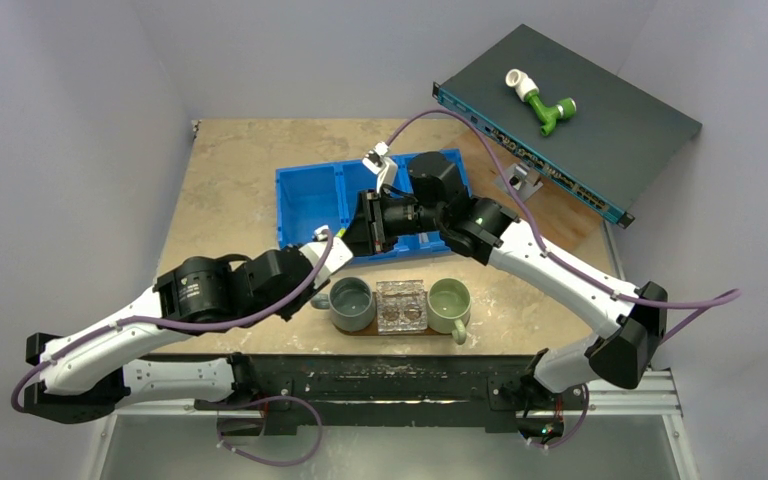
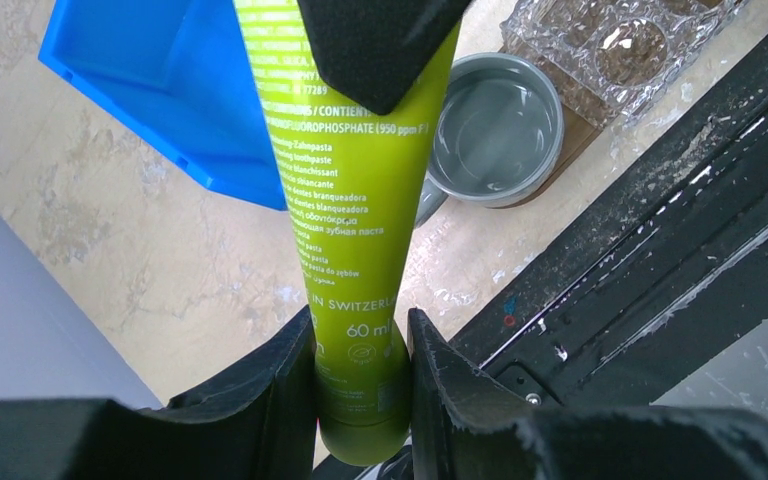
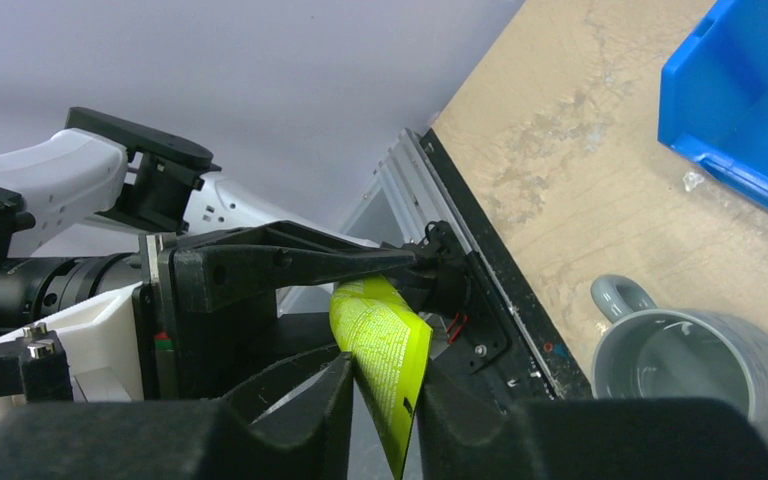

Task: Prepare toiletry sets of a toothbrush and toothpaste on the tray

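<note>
Left end effector (image 2: 360, 338) clamped on cap end of smooth green toothpaste tube (image 2: 350, 200), right end effector (image 3: 385, 395) pinching its flat tail, tube aloft over mottled beige stone-look surface (image 2: 160, 260), beside blue plastic bin (image 2: 160, 80), plain grey walls (image 1: 360, 60).

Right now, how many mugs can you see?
2. A grey mug stands left of the clear glass holder, and a green mug stands right of it. More could be hidden under the robot's arms.
</note>
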